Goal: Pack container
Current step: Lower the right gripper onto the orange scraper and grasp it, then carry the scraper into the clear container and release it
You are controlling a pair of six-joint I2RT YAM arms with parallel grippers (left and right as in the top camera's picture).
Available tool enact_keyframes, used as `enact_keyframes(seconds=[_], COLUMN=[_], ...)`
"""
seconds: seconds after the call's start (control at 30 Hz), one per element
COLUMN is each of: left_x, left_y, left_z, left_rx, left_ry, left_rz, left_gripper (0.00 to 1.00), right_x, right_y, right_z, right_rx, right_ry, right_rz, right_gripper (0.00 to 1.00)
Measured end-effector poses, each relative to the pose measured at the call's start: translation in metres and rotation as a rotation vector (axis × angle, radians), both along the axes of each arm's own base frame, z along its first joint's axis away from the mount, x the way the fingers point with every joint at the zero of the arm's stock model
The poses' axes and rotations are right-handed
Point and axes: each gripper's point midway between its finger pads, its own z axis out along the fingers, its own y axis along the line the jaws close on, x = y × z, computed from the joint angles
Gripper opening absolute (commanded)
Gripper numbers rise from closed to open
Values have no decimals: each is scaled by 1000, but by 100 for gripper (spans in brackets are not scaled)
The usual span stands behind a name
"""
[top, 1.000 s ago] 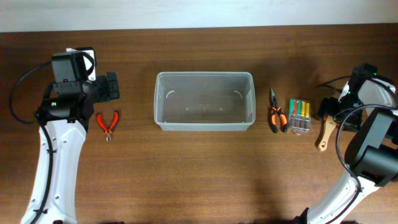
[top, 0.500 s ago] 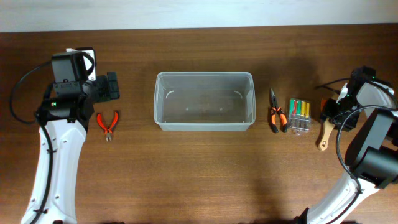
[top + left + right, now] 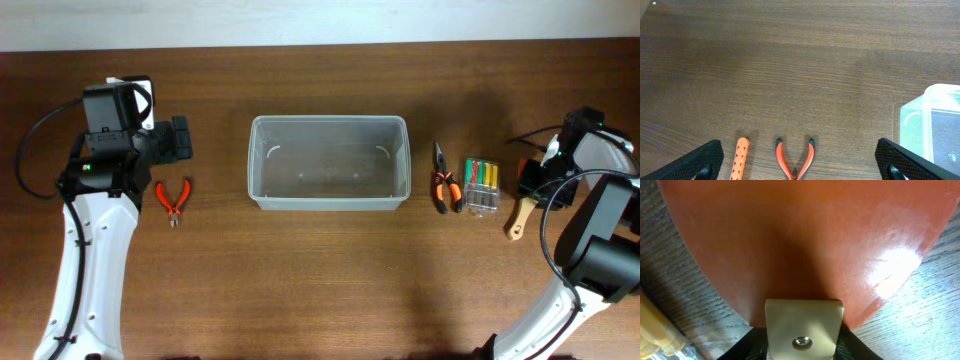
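Observation:
The clear plastic container [image 3: 329,121] stands empty at the table's centre; its corner shows in the left wrist view [image 3: 932,122]. My left gripper [image 3: 178,141] is open and empty, just beyond small red pliers [image 3: 174,201]. In the left wrist view the pliers [image 3: 795,159] lie between my wide-apart fingertips [image 3: 705,159]. My right gripper [image 3: 531,181] is at the far right, shut on a scraper [image 3: 517,219] with a wooden handle. In the right wrist view its orange blade [image 3: 800,240] fills the frame and my fingers flank its cream ferrule [image 3: 804,327].
Black-and-orange pliers [image 3: 444,184] and a clear case of coloured bits [image 3: 481,186] lie between the container and my right gripper. An orange perforated strip [image 3: 740,159] lies left of the red pliers in the left wrist view.
My right gripper has closed on the scraper, and the scraper's handle has moved a little with it. The left arm has not moved.

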Motion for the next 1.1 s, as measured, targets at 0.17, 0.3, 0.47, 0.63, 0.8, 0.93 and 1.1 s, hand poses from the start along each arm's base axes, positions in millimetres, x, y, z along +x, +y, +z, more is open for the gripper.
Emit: enact_keyframes(seconds=[0.17, 0.3, 0.47, 0.63, 0.8, 0.93, 1.1], left_x=[0, 0, 0, 0, 0, 0, 0], left_y=[0, 0, 0, 0, 0, 0, 0], left_z=[0, 0, 0, 0, 0, 0, 0], left_rx=[0, 0, 0, 0, 0, 0, 0], left_ry=[0, 0, 1, 1, 2, 1, 0], left_rz=[0, 0, 0, 0, 0, 0, 0], left_gripper=[99, 99, 99, 99, 99, 99, 99], right_x=[0, -6, -8, 18, 41, 69, 95], right_y=[0, 4, 9, 6, 26, 76, 179], right_z=[1, 4, 21, 66, 129, 197, 261], right_rx=[-1, 17, 58, 63, 67, 37, 3], right_ry=[-1, 28, 54, -18, -88, -206, -394], right_rz=[-3, -3, -1, 5, 61, 207, 553], right_gripper=[26, 22, 18, 18, 9, 4, 4])
